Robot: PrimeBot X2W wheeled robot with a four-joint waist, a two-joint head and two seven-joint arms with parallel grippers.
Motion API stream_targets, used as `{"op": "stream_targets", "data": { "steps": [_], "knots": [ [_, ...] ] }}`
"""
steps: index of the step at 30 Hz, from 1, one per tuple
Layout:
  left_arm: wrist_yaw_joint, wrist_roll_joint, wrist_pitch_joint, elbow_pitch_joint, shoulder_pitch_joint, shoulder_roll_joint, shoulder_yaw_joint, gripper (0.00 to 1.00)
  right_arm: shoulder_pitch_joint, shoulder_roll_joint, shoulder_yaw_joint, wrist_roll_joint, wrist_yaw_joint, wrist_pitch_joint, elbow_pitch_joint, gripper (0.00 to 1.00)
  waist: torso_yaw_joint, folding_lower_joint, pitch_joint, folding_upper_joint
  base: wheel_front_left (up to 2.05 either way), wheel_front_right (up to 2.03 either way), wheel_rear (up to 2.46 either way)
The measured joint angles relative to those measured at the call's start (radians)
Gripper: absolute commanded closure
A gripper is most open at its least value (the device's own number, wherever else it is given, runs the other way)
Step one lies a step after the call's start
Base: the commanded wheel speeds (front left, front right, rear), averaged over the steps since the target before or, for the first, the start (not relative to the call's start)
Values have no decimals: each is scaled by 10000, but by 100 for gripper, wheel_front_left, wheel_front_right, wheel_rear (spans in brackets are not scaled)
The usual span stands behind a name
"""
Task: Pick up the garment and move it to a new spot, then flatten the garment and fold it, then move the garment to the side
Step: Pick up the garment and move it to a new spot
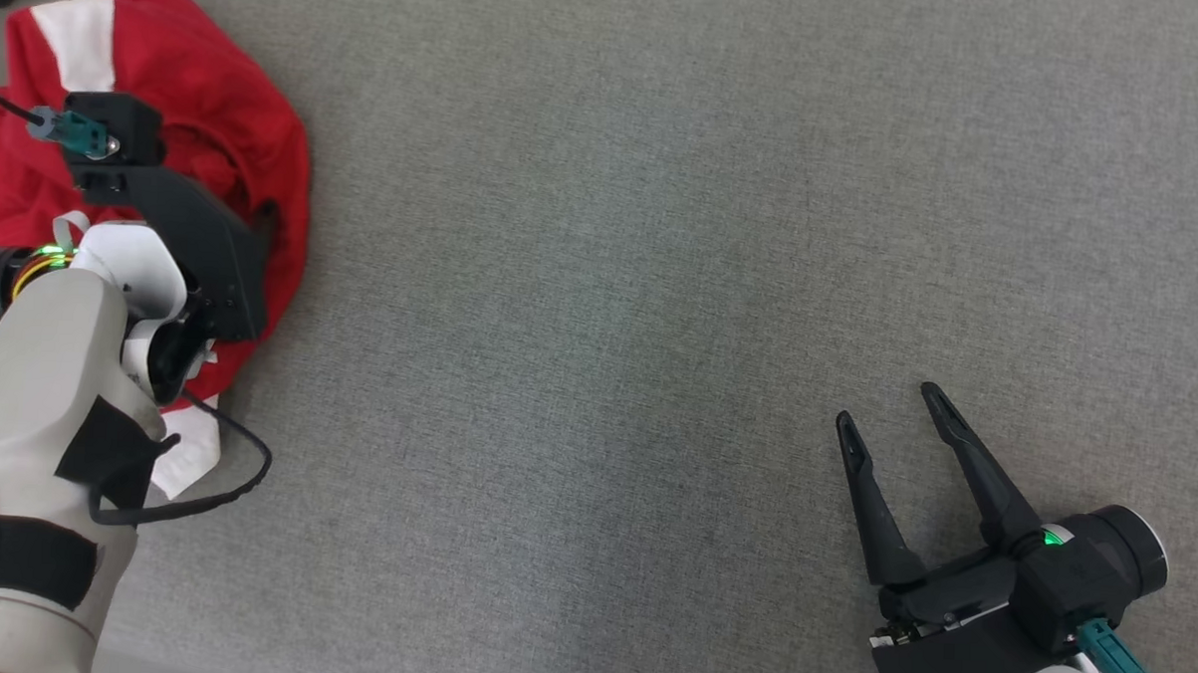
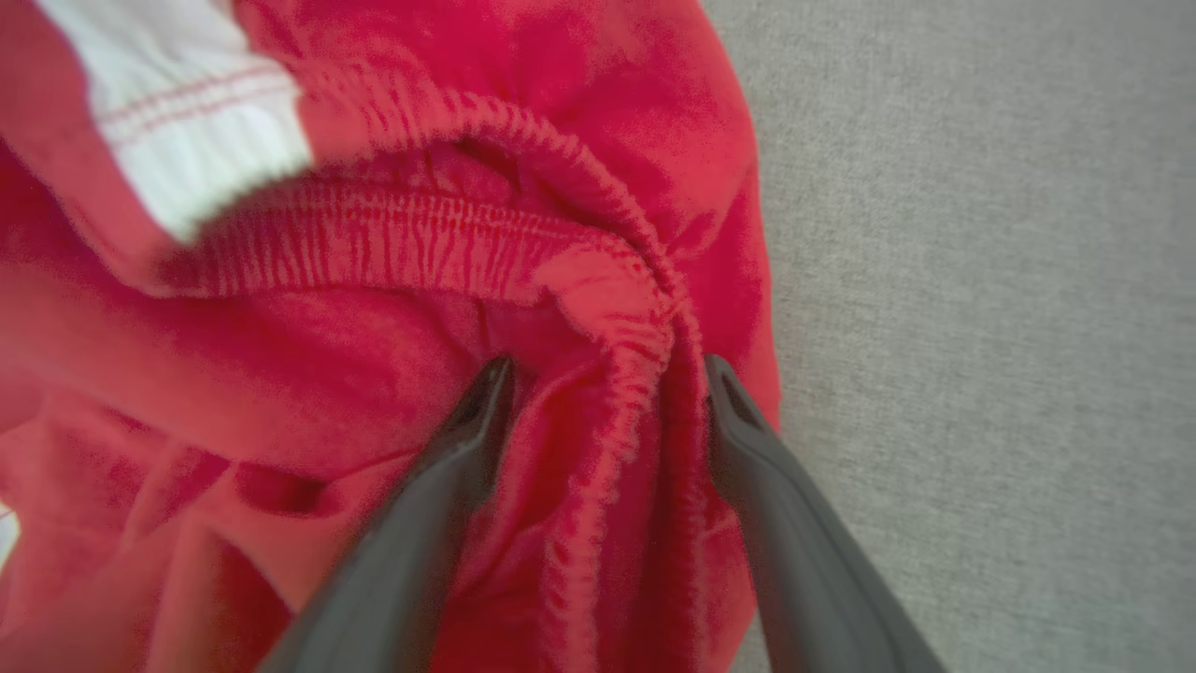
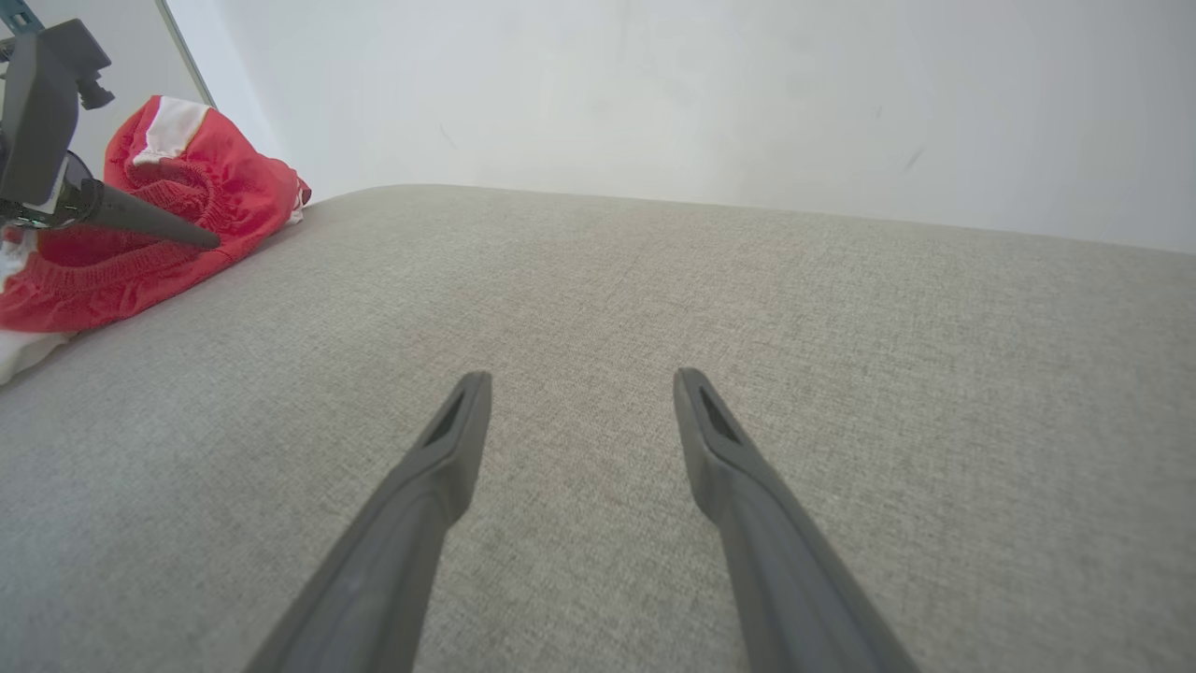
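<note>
The garment [image 1: 219, 94] is a crumpled red piece with white stripes, lying at the far left of the grey fabric surface [image 1: 611, 277]. My left gripper [image 2: 607, 374] points down into it, open, its two fingers straddling a bunched fold of the elastic waistband [image 2: 617, 308]; the fingertips touch the cloth. In the head view the left wrist housing [image 1: 165, 212] covers the middle of the garment. My right gripper [image 1: 888, 406] hovers open at the lower right, far from the garment, with nothing between its fingers [image 3: 458, 449]. From the right wrist view the garment [image 3: 187, 178] lies at the far left.
A black cable [image 1: 245, 474] loops from my left forearm over the surface beside the garment. A pale wall [image 3: 654, 93] rises beyond the surface's far edge. Bare grey surface stretches between the two grippers.
</note>
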Motion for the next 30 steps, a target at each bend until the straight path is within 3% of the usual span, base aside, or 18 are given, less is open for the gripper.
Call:
{"op": "stream_targets", "data": {
  "steps": [10, 12, 13, 30],
  "knots": [
    [0, -784, 407, 186, -26, 222, -963, 0, -175, 2, 48, 102, 0, -2, 0, 0, -158, -2, 241, -1, 0, 0, 0],
    [0, -917, 299, 215, -34, 263, -1103, 93, -199, 2, 23, 127, 0, -2, -10, 0, -164, -2, 234, -1, 0, 0, 0],
    [0, -997, 127, 213, -27, 272, -1131, 100, -209, 4, 6, 140, 0, 0, -6, 0, -167, -2, 220, -1, 0, 0, 0],
    [0, -2337, -2366, -1411, 86, 1277, -2360, 100, 74, 704, -305, 339, 0, 0, 393, 0, -178, -2, -1152, -2, 0, 0, 0]
  ]
}}
